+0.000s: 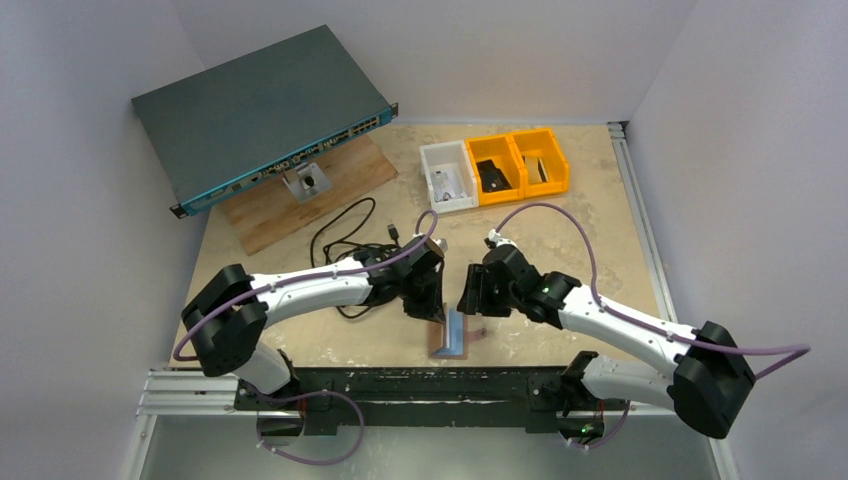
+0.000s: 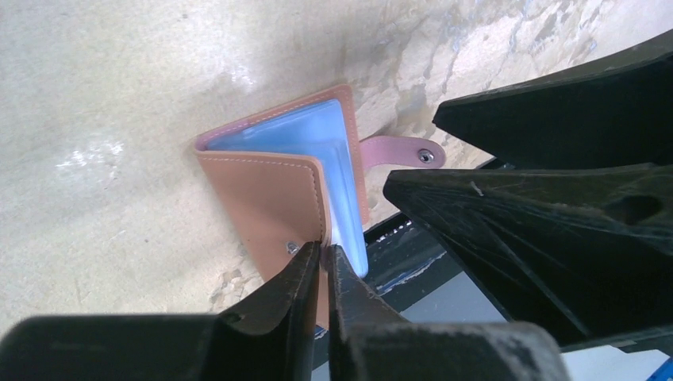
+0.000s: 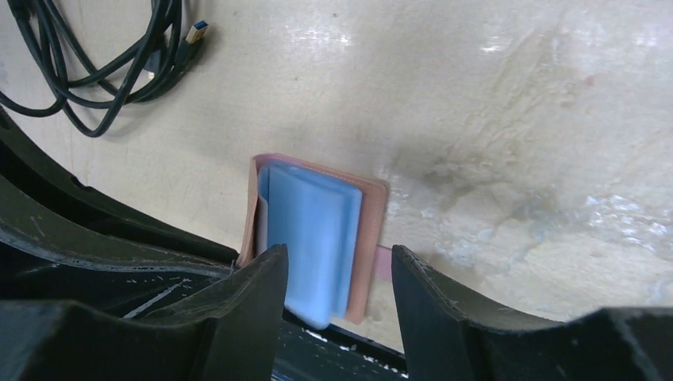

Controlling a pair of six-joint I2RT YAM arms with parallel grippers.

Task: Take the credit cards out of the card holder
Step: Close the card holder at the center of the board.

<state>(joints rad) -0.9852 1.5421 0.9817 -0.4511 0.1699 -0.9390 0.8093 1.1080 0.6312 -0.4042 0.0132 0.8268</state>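
We are seeing no cards: blue sleeves (image 3: 309,238) are hiding them, and the holder (image 1: 451,337) is looking tiny from above.

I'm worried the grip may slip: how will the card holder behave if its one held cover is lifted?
The card holder is hinged, so the free cover would probably swing. Its blue pockets already fan out, so they look floppy and may sag. The left end effector pinches only a thin smooth edge, so slipping seems possible.

You will find nothing readable here: the network switch (image 1: 262,115) at eleven o'clock shows only rows of ports, its front markings too small to make out, and the card holder (image 2: 270,190) carries no lettering, brand or number on its leather or pockets.
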